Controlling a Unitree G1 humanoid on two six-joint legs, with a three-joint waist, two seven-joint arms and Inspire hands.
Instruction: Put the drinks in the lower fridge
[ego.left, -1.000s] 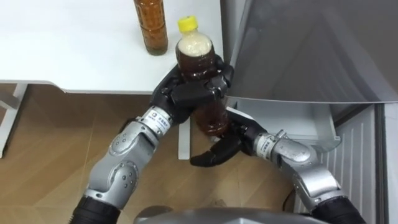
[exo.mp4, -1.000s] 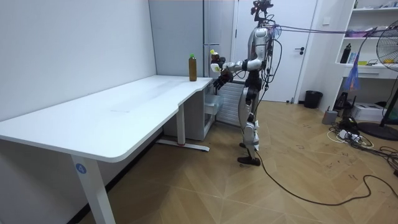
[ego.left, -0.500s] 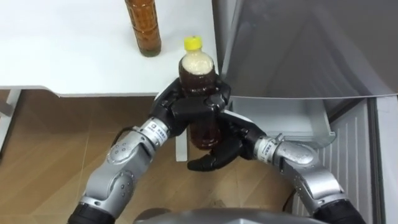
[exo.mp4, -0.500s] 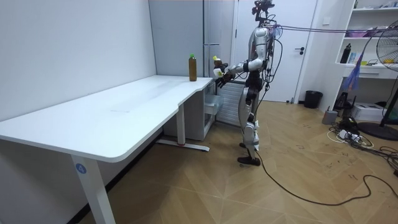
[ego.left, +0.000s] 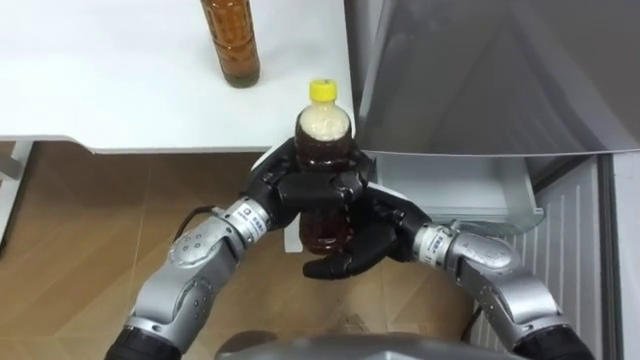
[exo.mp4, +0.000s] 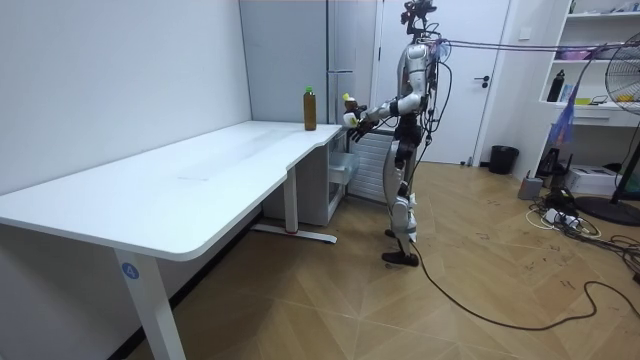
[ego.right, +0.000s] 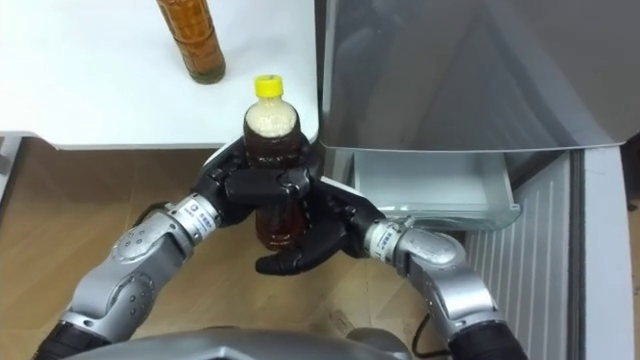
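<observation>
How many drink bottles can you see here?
2: a yellow-capped brown drink bottle gripped in the left hand, another brown bottle standing on the white table. More may be hidden.

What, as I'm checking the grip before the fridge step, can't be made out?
Yellow-capped brown drink bottle: its middle, eye views, covered by the left hand gripping it.
Its base: whether it rests on the right hand, unclear.
Amber bottle on the white table: top cut by the eye views' upper edge.
Grey fridge: lower inside hidden under its front panel.
Room view: hands too small.
</observation>
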